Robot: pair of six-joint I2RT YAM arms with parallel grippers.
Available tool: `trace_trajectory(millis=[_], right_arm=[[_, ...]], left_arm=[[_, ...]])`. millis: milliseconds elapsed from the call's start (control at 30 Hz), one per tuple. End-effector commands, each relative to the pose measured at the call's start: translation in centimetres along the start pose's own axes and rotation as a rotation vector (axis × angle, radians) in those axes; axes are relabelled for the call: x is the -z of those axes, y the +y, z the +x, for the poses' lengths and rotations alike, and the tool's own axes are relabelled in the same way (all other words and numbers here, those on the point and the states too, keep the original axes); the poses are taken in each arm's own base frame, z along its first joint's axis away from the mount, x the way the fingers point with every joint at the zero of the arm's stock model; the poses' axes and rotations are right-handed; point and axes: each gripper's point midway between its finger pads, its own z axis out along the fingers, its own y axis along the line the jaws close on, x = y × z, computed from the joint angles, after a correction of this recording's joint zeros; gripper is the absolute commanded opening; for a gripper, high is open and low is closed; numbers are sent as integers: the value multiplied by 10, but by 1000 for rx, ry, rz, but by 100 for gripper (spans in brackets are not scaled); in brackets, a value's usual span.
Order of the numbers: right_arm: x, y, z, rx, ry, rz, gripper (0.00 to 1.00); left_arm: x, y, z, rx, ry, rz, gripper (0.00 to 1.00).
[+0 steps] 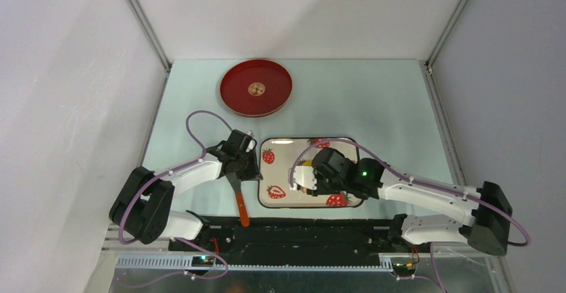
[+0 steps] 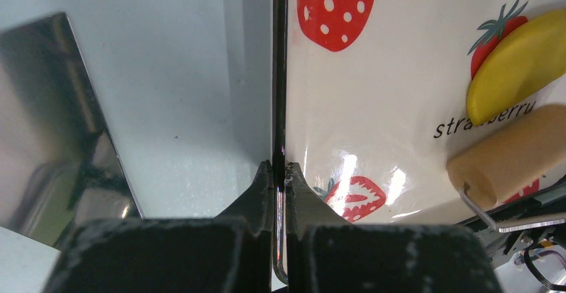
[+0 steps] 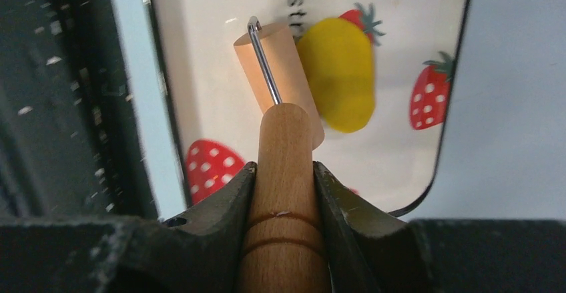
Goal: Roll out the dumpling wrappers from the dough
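Clamping tray (image 2: pixel 400 73) rim, left gripper (image 2: pixel 280 173); right gripper (image 3: pixel 284 173)'s roller (image 3: pixel 277 73) beside dough (image 3: pixel 337 83).

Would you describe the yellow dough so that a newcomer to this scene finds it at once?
Find the strawberry-printed tray on the arms' side of the red plate. On it, right beside the head of the wooden roller that the right gripper holds, lies the dough. It is the only plain yellow, smooth oval lump; the strawberries around it are flat red prints.
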Motion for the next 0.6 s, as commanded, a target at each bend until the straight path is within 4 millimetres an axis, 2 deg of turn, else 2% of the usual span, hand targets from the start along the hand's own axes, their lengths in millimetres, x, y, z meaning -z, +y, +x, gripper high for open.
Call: trace_trajectory(millis=[0, 67, 200, 400, 567], right_arm=[[31, 20, -1, -60, -69, -105, 0], [49, 0, -13, -77, -129, -47, 0], [69, -29, -18, -105, -168, 42, 0], [65, -62, -3, -165, -116, 107, 0], [47, -72, -2, -169, -105, 87, 0]], left_arm=[[-4, 56, 23, -30, 61, -217, 0], [-4, 56, 23, -30, 61, -217, 0], [-4, 56, 23, -29, 63, -218, 0], [-4, 56, 23, -29, 60, -218, 0], [-4, 56, 23, -29, 63, -218, 0]])
